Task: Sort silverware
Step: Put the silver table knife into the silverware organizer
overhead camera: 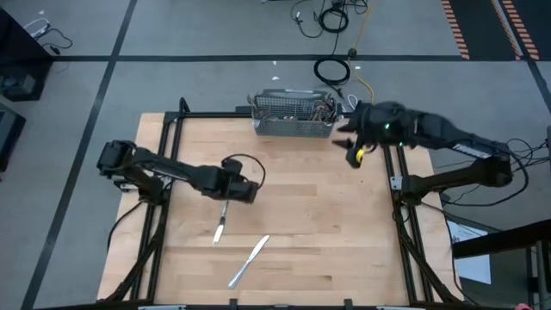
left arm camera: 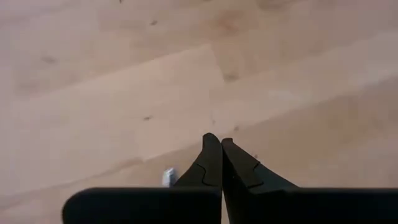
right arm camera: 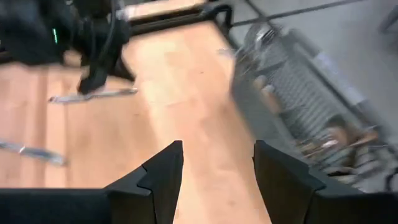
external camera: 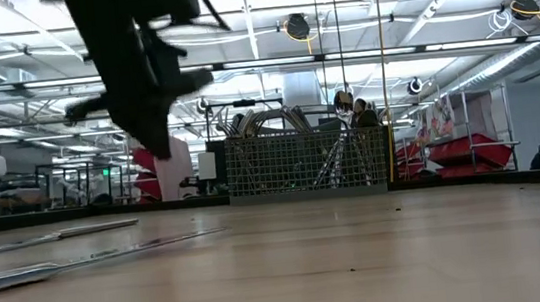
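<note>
pale wood table carries two loose pieces of silverware: a knife lies just in front of the left gripper, and a second knife lies nearer the front edge, apart from the first. the left gripper hangs above the boards with its fingers clenched together on nothing. at the table's far edge stands a wire-mesh basket with the rest of the cutlery standing in it. the right gripper sits raised just beside the basket's right end, its fingers spread apart and empty.
</note>
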`<state>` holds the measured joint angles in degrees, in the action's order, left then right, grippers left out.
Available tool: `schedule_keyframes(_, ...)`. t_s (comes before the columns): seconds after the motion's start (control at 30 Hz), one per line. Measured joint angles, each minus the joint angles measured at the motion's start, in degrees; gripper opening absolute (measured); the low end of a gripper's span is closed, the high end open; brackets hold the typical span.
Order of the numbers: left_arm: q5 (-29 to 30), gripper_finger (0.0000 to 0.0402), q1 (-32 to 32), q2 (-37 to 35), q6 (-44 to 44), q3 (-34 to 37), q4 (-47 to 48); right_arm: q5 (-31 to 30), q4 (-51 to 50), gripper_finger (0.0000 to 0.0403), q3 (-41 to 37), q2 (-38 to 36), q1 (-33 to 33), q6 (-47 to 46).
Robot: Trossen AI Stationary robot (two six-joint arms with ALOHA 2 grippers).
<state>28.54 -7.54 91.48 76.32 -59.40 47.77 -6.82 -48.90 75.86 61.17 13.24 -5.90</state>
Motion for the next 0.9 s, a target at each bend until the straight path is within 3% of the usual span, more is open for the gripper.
schedule_keyframes(0.17,-3.3,0.0022,-4.9,-2.7,3.8,-2.8,10.9,3.3,13.5,0.0183,-13.8,-4.0,-1.3,-2.3)
schedule_keyframes(0.37,-4.3,0.0114,-12.3,-3.3,14.9,0.4,10.1,4.2,25.0,0.0183,-23.2,-8.5,-1.4,-4.5)
schedule_keyframes(0.63,-3.3,0.0251,-20.3,-3.1,34.3,9.3,6.7,4.1,26.7,0.0183,-24.2,-9.1,-1.3,-4.6)
schedule_keyframes(0.73,-2.1,0.0274,-21.5,-3.1,39.7,12.2,5.3,3.7,27.5,0.0183,-24.2,-9.1,-1.3,-4.1)
schedule_keyframes(0.9,0.9,0.0276,-20.8,-2.6,38.7,15.4,-5.3,3.5,27.5,0.0183,-24.2,-9.1,-0.7,-4.1)
